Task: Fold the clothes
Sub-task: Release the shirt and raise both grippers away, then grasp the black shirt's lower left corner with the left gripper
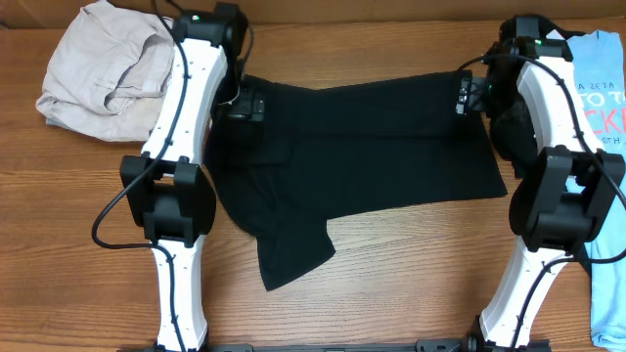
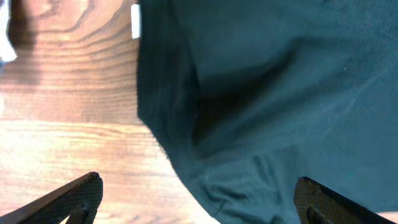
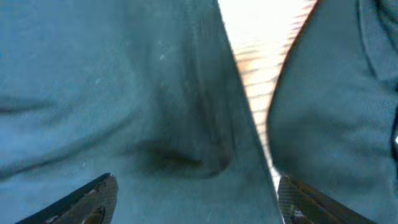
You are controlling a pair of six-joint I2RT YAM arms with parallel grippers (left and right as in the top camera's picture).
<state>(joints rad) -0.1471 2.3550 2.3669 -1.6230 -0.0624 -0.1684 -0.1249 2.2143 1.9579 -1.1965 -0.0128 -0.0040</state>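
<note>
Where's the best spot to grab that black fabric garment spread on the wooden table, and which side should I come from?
Probably the loose flap of the black fabric garment, at its near corner. It juts out alone over the wooden table, so jaws coming in low from the near side could likely pinch a free edge there.

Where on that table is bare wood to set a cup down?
In front of the black shirt, between left arm and right arm; also the left edge below the beige garment. The right edge is crowded by the blue shirt.
</note>
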